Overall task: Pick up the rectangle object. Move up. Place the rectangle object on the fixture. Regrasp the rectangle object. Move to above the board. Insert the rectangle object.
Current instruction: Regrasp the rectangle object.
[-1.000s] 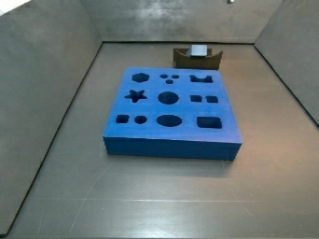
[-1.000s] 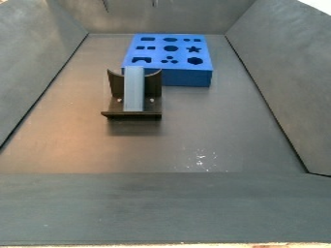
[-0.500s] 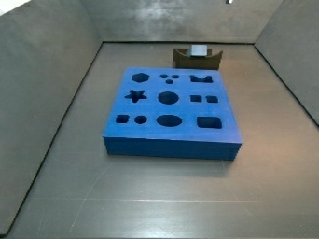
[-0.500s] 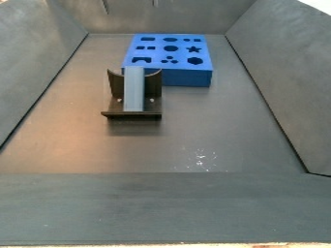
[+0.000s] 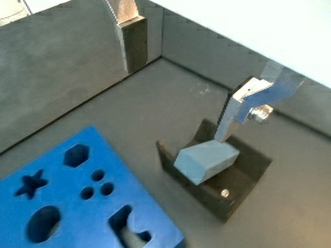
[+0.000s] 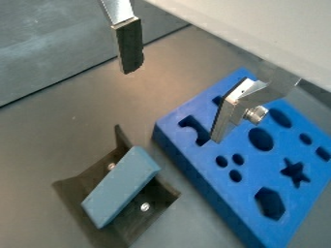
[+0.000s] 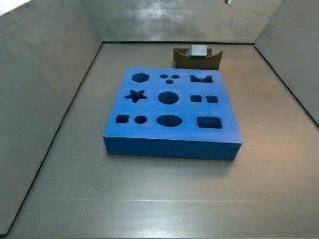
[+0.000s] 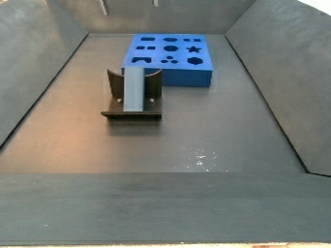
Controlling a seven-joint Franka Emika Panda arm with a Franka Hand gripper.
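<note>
The rectangle object [image 8: 132, 89], a light grey-blue block, lies along the dipped middle of the dark fixture [image 8: 130, 114]. It shows on the fixture in both wrist views [image 5: 204, 160] [image 6: 120, 189] and, small, at the back of a side view [image 7: 196, 49]. The blue board [image 7: 169, 107] [image 8: 171, 58] lies flat on the floor beside the fixture. My gripper [image 5: 188, 68] [image 6: 179, 77] hangs high above the fixture and the board's edge. It is open wide and empty, with fingers [image 6: 126, 44] far apart. The gripper is almost wholly out of both side views.
Grey walls [image 7: 50, 84] [image 8: 278, 68] enclose the floor on all sides. The fixture [image 5: 230, 194] [image 6: 77, 179] stands close to one edge of the board [image 5: 65, 203] [image 6: 278, 145], near a wall.
</note>
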